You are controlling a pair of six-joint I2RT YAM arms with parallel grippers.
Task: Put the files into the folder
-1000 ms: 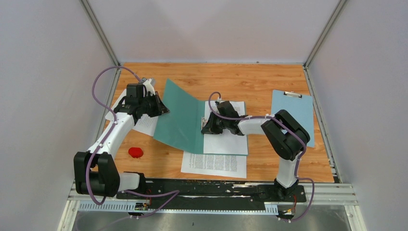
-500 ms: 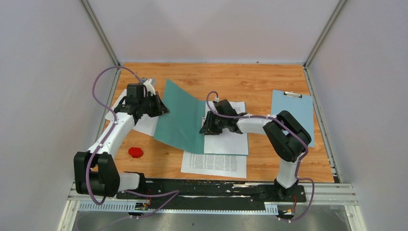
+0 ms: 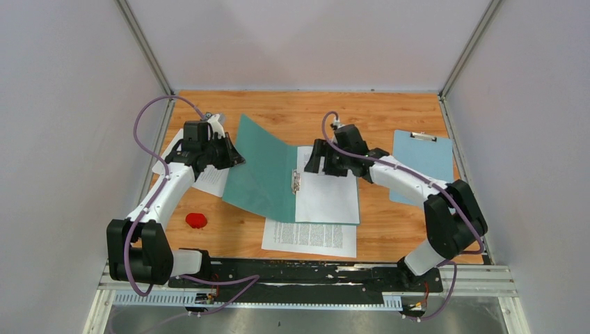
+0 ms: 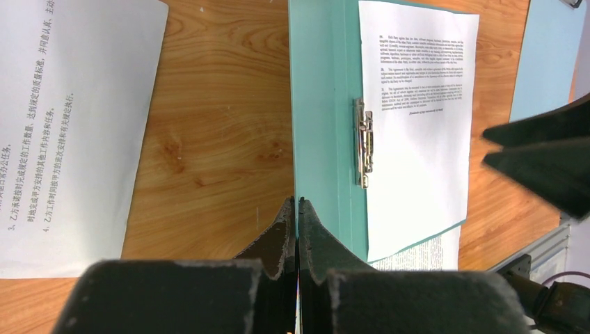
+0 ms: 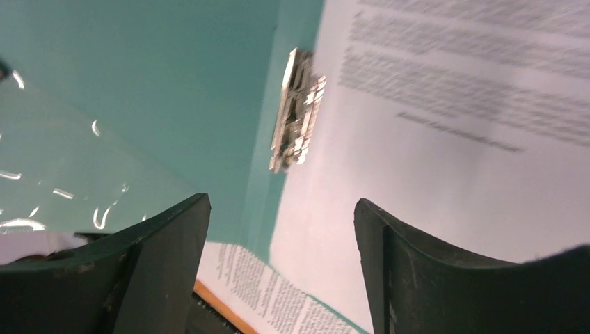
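We're maybe a third done, we reckon: one printed sheet (image 3: 327, 198) lies inside the open folder (image 3: 261, 174) mid-table (image 3: 292, 111), just right of the metal fastener (image 4: 360, 142). Our left gripper (image 3: 233, 158) is pinched on the raised left cover. The right gripper (image 3: 316, 165) hangs spread wide over the page, holding nothing. A second sheet (image 3: 309, 238) at the near edge and a third sheet (image 3: 209, 181) under the left arm aren't filed yet.

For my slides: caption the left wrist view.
Left tool grips the folder cover; one printed sheet lies inside beside the metal fastener.
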